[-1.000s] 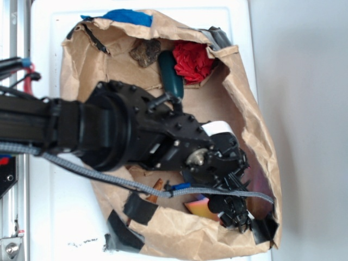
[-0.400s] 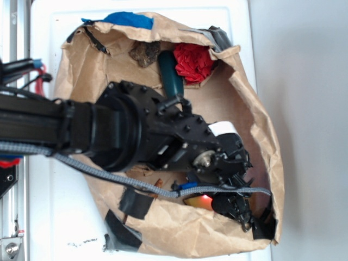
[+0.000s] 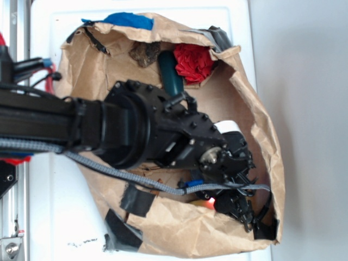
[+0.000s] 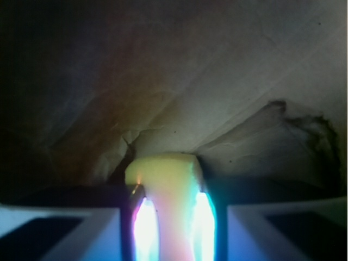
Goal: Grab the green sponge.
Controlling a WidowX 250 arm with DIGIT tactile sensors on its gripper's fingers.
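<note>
The green sponge (image 4: 166, 176) appears in the wrist view as a pale yellow foam block, pinched narrow between two glowing fingers (image 4: 144, 228). My gripper (image 4: 169, 220) is shut on it, close against the creased brown paper wall. In the exterior view my gripper (image 3: 236, 209) sits low in the bottom-right corner of the paper bag. Only a small orange-lit sliver of the green sponge (image 3: 209, 203) shows beside it. The black arm hides the rest.
The crumpled brown paper bag (image 3: 109, 70) lies open on a white surface. At its top are a red crumpled thing (image 3: 193, 61), a dark green glossy oblong (image 3: 173, 79), a brown lump (image 3: 144, 53) and a blue patch (image 3: 128, 20). Black tape (image 3: 136, 198) patches the lower edge.
The arm has moved right, deeper into the bag's lower-right corner. The sponge, clearly seen beside the gripper a second ago, is now mostly covered by it.
</note>
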